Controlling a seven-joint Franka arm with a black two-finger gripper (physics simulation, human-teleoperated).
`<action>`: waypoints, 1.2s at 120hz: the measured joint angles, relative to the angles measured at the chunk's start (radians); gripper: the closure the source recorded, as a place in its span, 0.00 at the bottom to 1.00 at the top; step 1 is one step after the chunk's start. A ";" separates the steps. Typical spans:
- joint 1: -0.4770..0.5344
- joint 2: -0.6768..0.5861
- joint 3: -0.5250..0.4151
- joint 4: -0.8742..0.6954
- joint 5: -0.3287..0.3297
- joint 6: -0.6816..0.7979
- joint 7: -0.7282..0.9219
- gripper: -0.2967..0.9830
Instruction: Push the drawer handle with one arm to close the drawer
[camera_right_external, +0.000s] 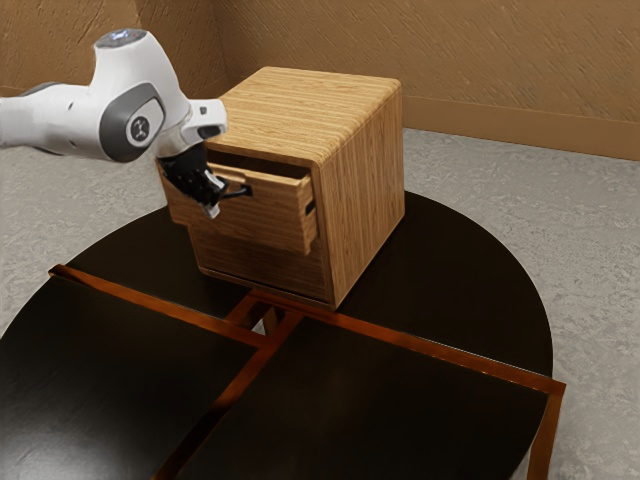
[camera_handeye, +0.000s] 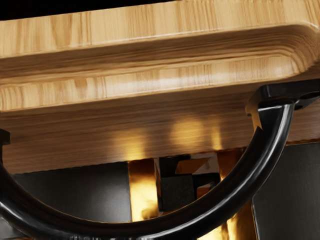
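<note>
Drawer (camera_right_external: 275, 218) juts open, tool (camera_right_external: 212, 208) near its handle (camera_handeye: 267, 150), apart or together I cannot tell, the arm (camera_right_external: 125, 105) bearing a logo (camera_right_external: 141, 127).

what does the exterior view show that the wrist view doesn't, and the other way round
The exterior view adds the white Franka arm with its black gripper, the wooden cabinet's top and side, the grey floor, the brown wall and the table's rounded edge.

The wrist view adds close detail: glowing light patches on the wood and the black bracket at one end of the handle.

Both share the wooden drawer front, its curved black handle, and the dark table with its strips and small opening.
</note>
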 joint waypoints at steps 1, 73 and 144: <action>0.000 0.003 0.000 0.004 0.000 0.000 0.000 0.85; -0.008 0.132 -0.001 0.161 0.001 0.000 -0.001 0.85; -0.065 -0.319 0.001 0.250 0.016 -0.428 -0.016 0.44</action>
